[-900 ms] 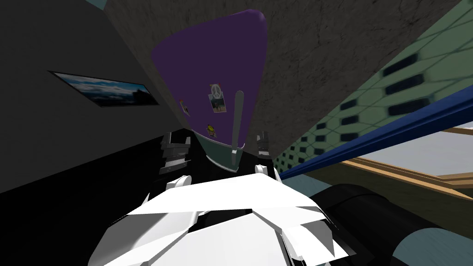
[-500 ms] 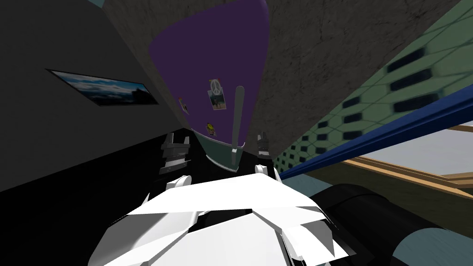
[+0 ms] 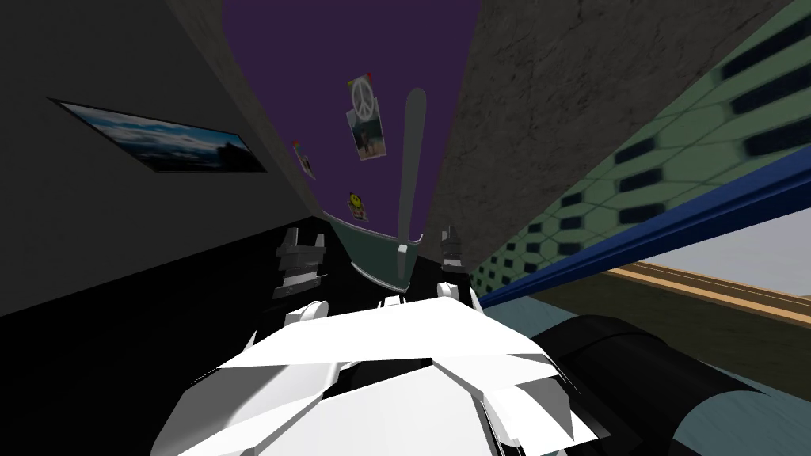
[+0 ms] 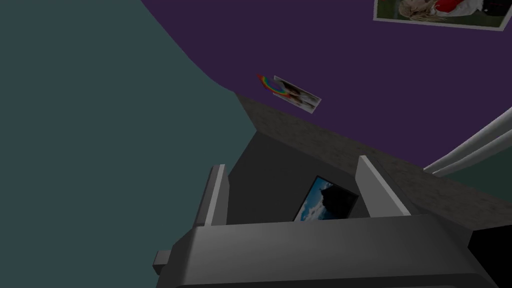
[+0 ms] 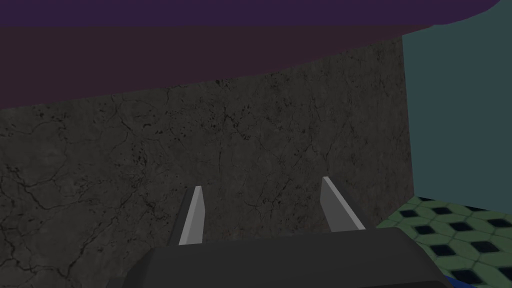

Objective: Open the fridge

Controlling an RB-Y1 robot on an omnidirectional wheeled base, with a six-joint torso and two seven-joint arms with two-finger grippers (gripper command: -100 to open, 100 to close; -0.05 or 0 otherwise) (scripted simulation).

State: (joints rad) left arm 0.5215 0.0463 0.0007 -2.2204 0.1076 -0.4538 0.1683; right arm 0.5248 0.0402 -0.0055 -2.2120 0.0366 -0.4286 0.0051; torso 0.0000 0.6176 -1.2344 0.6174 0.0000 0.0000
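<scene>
- Purple fridge (image 3: 333, 63) ahead; grey handle (image 3: 412, 158) beside photo magnets (image 3: 366, 119).
- Cracked dark wall (image 5: 200, 150) borders the fridge's edge.
- Left gripper (image 4: 290, 163), right gripper (image 5: 261, 184): fingers spread, empty.

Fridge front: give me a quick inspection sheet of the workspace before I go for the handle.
Surface: purple fridge door, looks shut; greenish lower panel beneath.
Job's things: long grey handle, running down the door's right side, ungrasped.
Clutter: photos and magnets on the door.
Claws: left claw open, empty; right claw open, empty, facing the dark stone wall.
Cables: nothing seen.
Surroundings: framed sky picture on the left wall; green tiles to the right.
</scene>
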